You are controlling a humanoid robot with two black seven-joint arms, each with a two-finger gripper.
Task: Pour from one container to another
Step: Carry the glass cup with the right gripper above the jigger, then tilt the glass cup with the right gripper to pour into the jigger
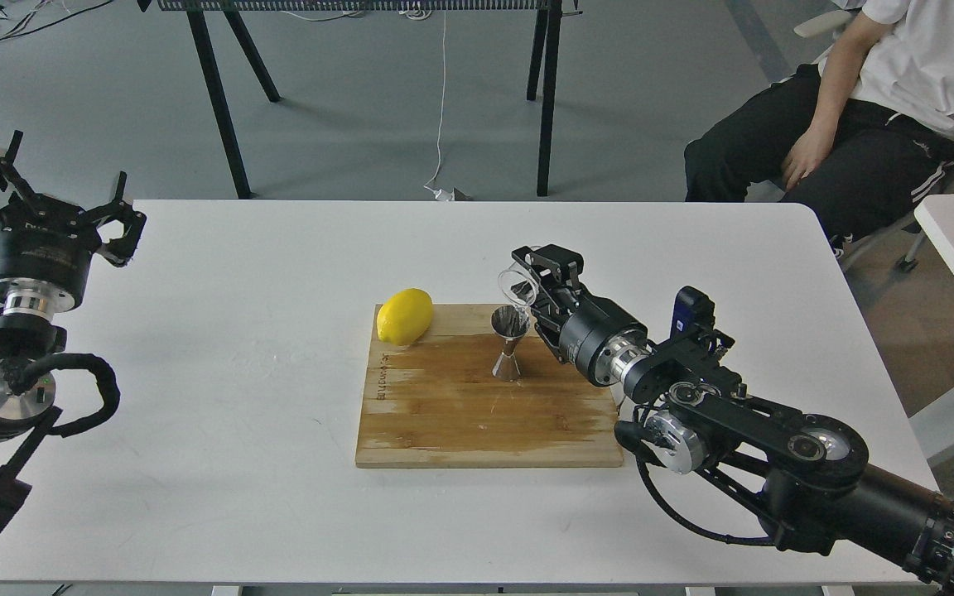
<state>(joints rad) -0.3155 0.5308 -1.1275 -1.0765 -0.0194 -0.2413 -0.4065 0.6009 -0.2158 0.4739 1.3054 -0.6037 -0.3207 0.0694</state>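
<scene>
Nearest the camera, at 4–5 o'clock, the black seven-joint right arm reaches in toward table centre; its right gripper (537, 280) has its fingers clenched on the small clear glass cup (518, 285), held tilted w/ its rim leaning toward 9 o'clock, just above and touching-close to the mouth of the shiny hourglass steel jigger (509, 343); jigger stands upright on the bamboo cutting board (477, 414), near the board's middle; yellow lemon (404, 316) sits on the board's 11 o'clock corner, well apart from the jigger.

Risks — judged from here: cup lip looks off-centre over a narrow mouth, so liquid could run down the outside onto the board; gripper body hangs v. near the jigger's top cone, and a nudge could topple it, its waist being thin and base small; glass may slip if grip is light.

Contents: cup looks colourless — can't tell if liquid remains; jigger's inside only shows reflections, fill level unclear.

Left gripper (63, 211) at 9–10 o'clock, off the white table (237, 372) edge, fingers spread, holding nothing.
</scene>
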